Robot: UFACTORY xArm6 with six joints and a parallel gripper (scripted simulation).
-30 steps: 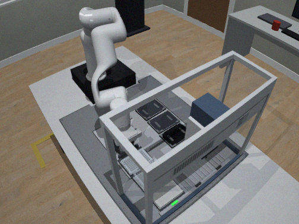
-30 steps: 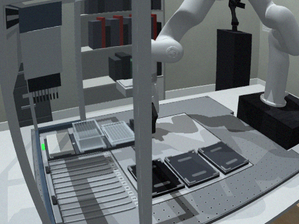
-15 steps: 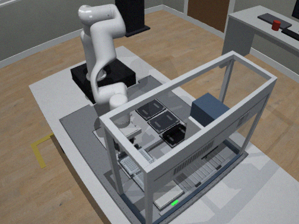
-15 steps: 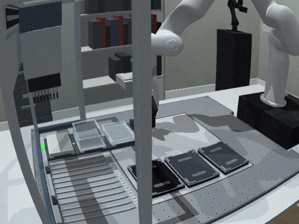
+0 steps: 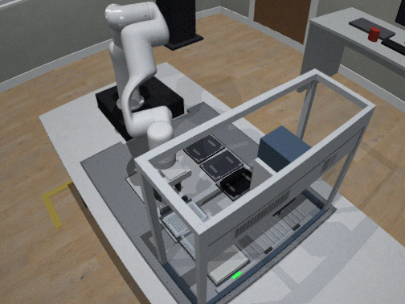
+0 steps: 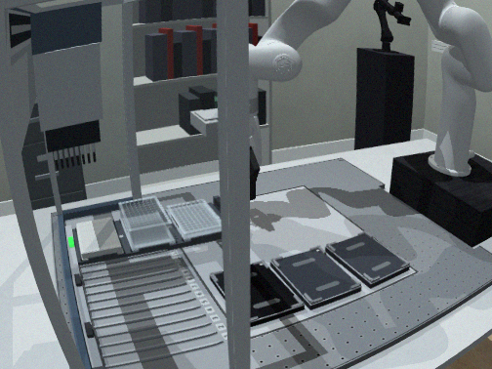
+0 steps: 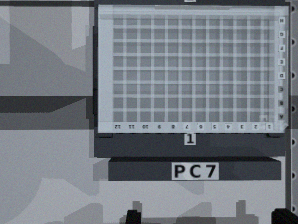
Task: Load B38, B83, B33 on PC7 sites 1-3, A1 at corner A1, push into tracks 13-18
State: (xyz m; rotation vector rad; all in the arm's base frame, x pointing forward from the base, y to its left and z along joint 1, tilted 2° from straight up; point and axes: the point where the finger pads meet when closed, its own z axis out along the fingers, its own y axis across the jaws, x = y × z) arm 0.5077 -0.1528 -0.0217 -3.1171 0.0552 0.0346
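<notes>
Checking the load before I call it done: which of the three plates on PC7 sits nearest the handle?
The flat 96-well plate, on the site marked 1, next to the PC7 handle. The taller deep-well block sits behind it, and the third plate farthest, by the green lamp.

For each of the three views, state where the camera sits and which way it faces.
Top: high beyond the instrument frame, looking down towards the arm and base.
Exterior: low beside the rails, looking across the deck; arm and pedestal show.
Wrist: on the arm, looking straight down; fingertips show.
Shared: the carrier PC7 and the 96-well plate.
</notes>
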